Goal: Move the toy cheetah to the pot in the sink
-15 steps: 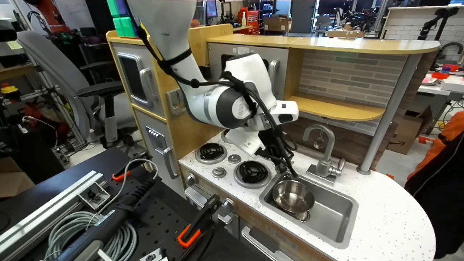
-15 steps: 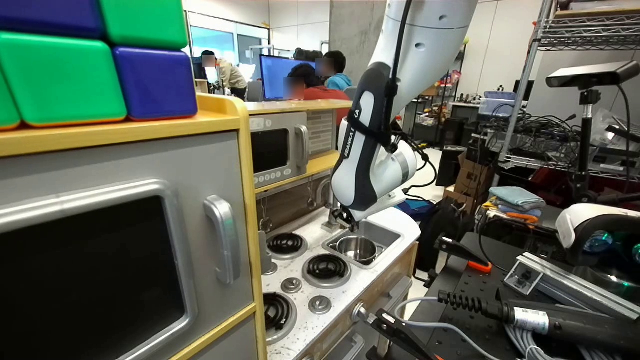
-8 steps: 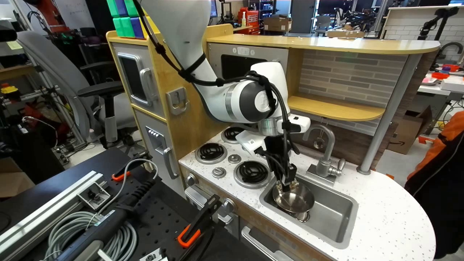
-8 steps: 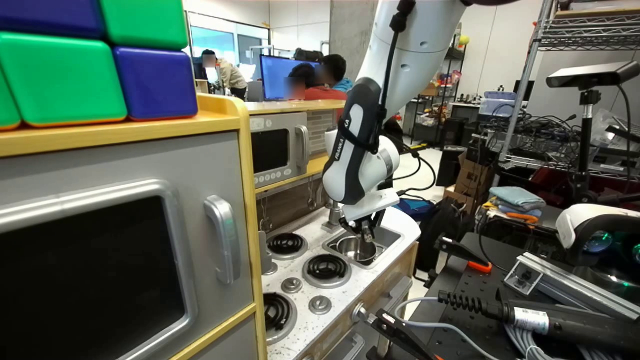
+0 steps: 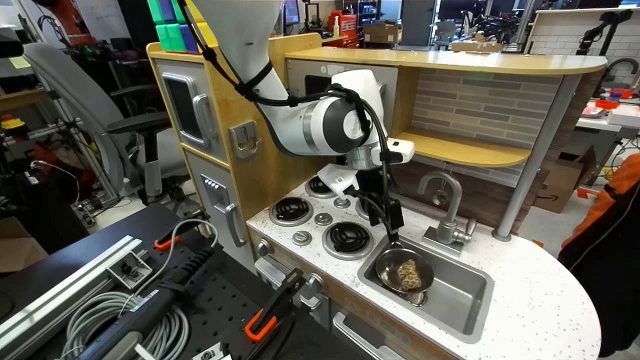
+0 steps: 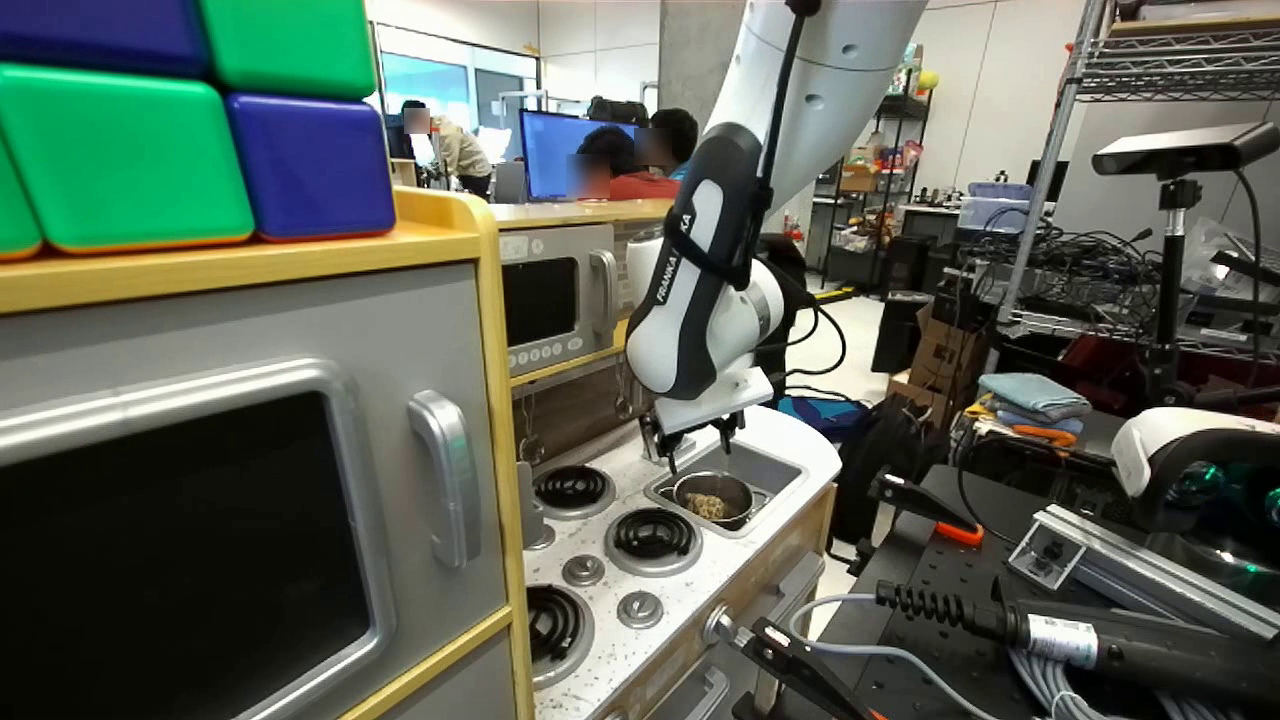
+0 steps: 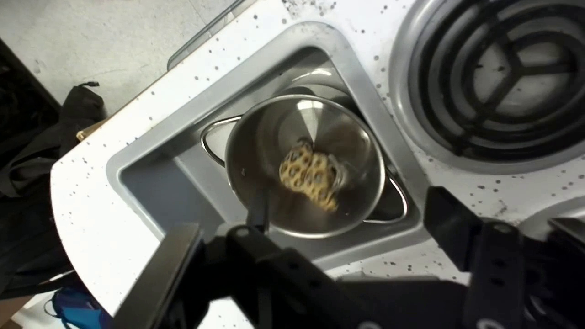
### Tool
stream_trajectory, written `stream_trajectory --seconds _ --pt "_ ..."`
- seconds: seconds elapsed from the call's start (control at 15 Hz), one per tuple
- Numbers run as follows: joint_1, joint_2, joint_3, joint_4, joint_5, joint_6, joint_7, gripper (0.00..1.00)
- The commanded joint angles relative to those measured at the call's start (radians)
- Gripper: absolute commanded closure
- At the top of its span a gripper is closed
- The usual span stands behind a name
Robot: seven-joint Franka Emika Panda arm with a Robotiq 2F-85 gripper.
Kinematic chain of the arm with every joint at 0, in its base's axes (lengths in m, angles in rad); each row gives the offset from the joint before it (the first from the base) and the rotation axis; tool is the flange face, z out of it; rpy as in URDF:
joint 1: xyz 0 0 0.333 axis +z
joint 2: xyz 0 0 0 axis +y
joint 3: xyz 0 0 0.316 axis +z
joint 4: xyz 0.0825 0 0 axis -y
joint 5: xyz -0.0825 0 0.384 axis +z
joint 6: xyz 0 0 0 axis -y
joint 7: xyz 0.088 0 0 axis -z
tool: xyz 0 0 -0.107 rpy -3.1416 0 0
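In an exterior view: toy cheetah (image 6: 706,507) down inside the steel pot (image 6: 735,492); pot in the sink (image 6: 770,468), at the end beside a black burner (image 6: 653,534). Sink lies along the front edge of the white counter (image 6: 800,430), short of its rounded end. Gripper (image 6: 700,458) above, toward the back edge; jaws wide apart, nothing held.

In an exterior view: fingertips (image 5: 393,237) near the pot rim on the back-edge side, contact uncertain; toy cheetah lower, nearer the front edge. Opening cannot be judged here. Faucet (image 5: 454,205) by the back edge.

Wrist view: spotted toy cheetah on the pot floor, roughly central, just beyond the spread fingers (image 7: 450,224) and apart from both.
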Motion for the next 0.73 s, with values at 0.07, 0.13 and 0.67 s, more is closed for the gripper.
stream_trajectory --seconds 0.07,0.13,0.67 --pt "0.031 -0.165 0.013 -0.208 -0.077 0.135 -0.051 0.0" --pt "0.035 -0.207 0.017 -0.258 -0.097 0.163 -0.08 0.0" --pt "-0.083 -0.402 0.154 -0.381 -0.105 0.135 -0.208 0.0"
